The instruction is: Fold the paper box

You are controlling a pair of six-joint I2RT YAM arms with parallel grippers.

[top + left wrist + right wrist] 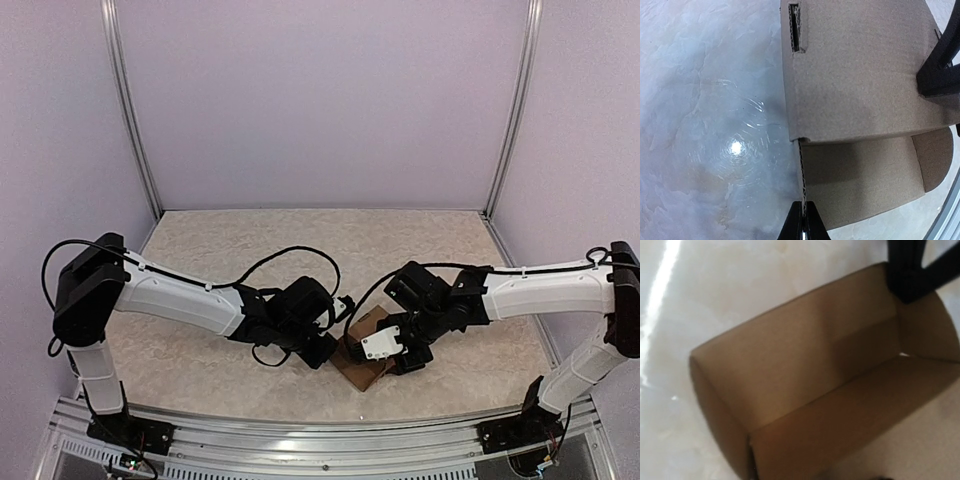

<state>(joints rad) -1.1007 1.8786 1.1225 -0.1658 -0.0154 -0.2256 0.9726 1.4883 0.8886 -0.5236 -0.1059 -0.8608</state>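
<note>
– Half done, you reckon?
– About that. The paper box [365, 358] sits on the table [300, 250] near its front edge, walls raised, top open (one rounded flap hangs loose). The left gripper [804, 222] pinches a wall edge. The right gripper [395, 358] is partly open. The flaps need tucking.
</note>
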